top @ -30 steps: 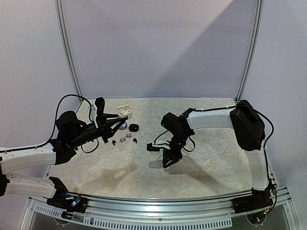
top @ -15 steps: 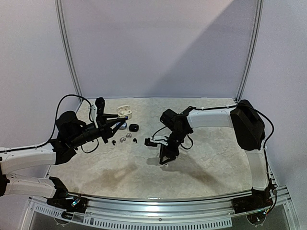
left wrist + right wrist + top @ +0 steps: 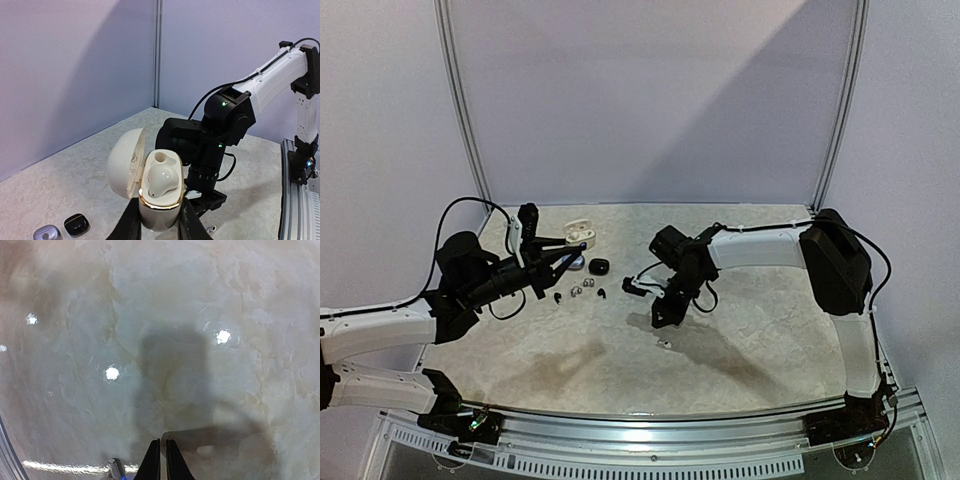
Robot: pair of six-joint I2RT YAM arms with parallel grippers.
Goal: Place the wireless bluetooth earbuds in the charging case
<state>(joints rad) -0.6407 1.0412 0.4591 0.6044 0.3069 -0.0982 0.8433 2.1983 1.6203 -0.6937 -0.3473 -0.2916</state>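
1 white earbud (image 3: 162, 179) sat in the open white case (image 3: 150, 199), gripped by your left claw (image 3: 159, 222). Other earbuds (image 3: 582, 291) lay loose on the table (image 3: 770, 330) nearby. Your right claw (image 3: 160, 460) was closed above the table.

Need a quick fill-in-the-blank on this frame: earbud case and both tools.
1. The left tool grips a cream charging case whose lid is ___.
2. One socket holds a white earbud; the other is ___.
3. The right tool, over the table, has its fingers ___.
Missing: open; empty; shut.
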